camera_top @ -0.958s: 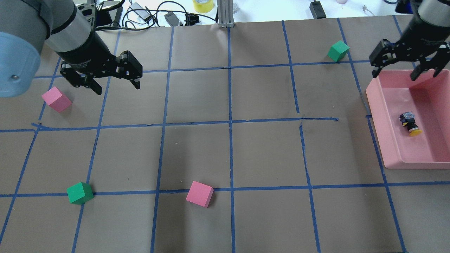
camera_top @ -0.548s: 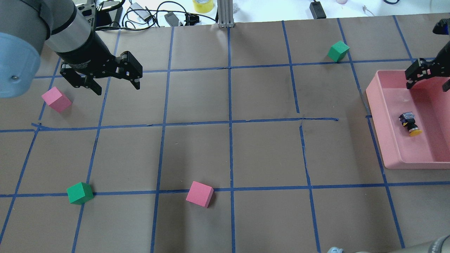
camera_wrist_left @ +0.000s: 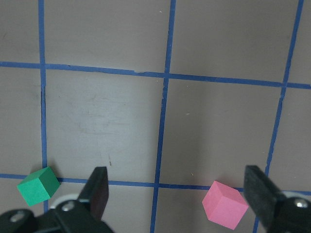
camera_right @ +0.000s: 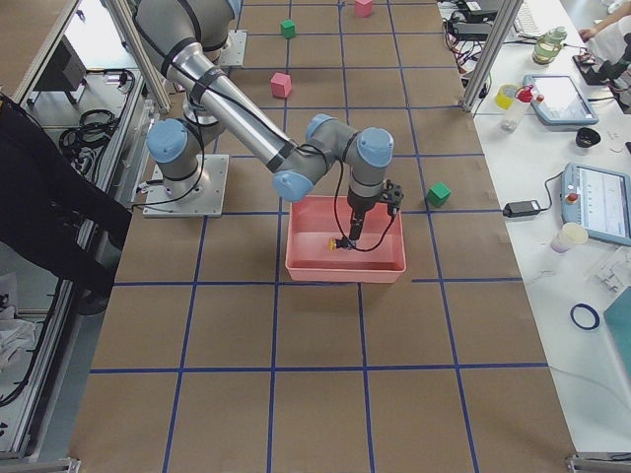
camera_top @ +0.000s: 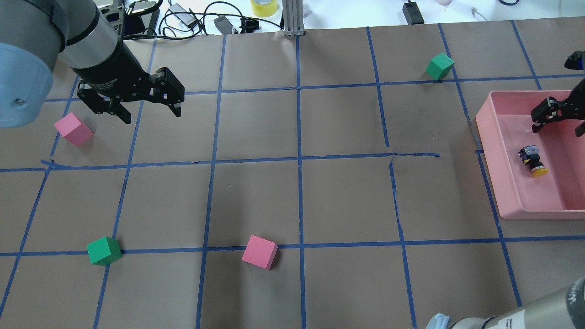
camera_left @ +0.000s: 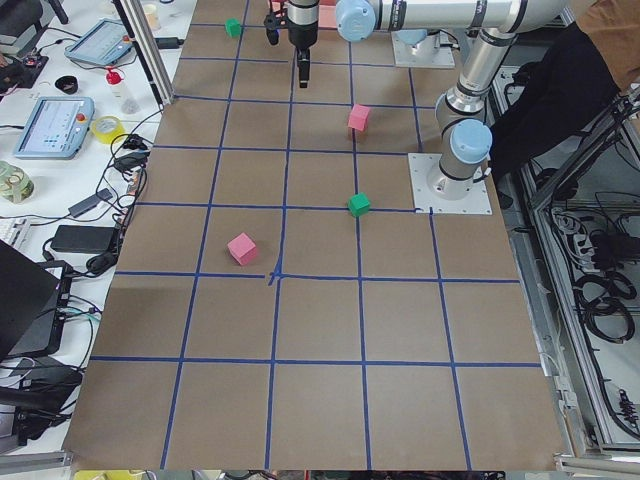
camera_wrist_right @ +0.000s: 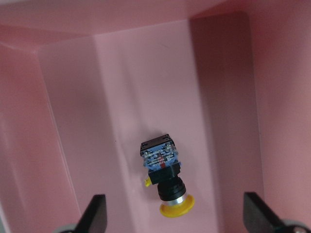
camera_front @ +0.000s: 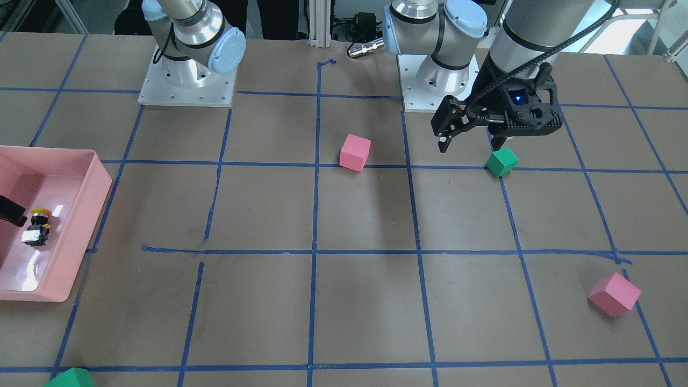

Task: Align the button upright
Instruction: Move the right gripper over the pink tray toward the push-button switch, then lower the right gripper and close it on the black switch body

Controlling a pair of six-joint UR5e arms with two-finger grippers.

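The button lies on its side in the pink tray, its yellow cap toward the robot and its block base away. In the right wrist view the button sits centred between the two spread fingers. My right gripper is open and hovers inside the tray just beyond the button, not touching it. The button also shows in the front-facing view. My left gripper is open and empty above the far left of the table.
Near the left gripper are a pink cube and, on the near side, a green cube. Another pink cube lies near the front middle and a green cube lies beyond the tray. The tray walls stand around the button.
My right gripper has dropped into the tray and moved toward the button, staying open. The left arm and the button have not moved.
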